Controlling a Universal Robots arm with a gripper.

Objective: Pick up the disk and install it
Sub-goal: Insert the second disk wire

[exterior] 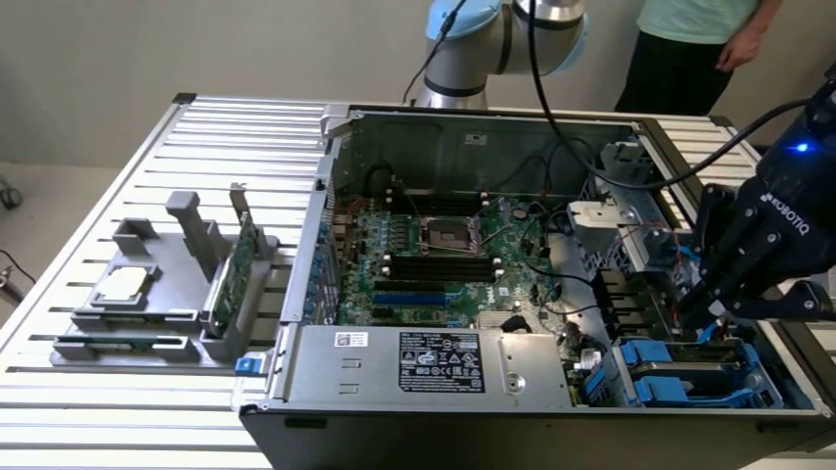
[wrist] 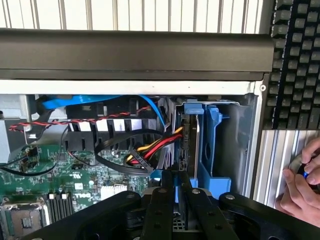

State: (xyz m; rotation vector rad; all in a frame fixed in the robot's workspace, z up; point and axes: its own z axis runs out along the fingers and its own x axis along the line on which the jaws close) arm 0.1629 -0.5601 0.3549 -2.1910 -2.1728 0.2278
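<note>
In the wrist view the disk (wrist: pixel 189 142) stands edge-on in its blue carrier (wrist: pixel 212 145), down in the drive bay at the corner of the open computer case. My gripper (wrist: pixel 176 179) sits to the cable side of it, its two black fingers (wrist: pixel 165 200) drawn close together beside the bay. In the exterior view my gripper (exterior: pixel 695 315) reaches down behind the bay at that view's right, by the cables beyond the blue carriers (exterior: pixel 667 357). The disk's label face is hidden.
Red, yellow and black cables (wrist: pixel 145 150) loop beside the bay, next to the motherboard (exterior: pixel 432 255). The power supply (exterior: pixel 418 362) lies along the case front. A grey fixture (exterior: pixel 144 294) with a green card (exterior: pixel 242 269) stands at the exterior view's left. A person's hand (wrist: pixel 300 185) rests near a keyboard (wrist: pixel 295 60).
</note>
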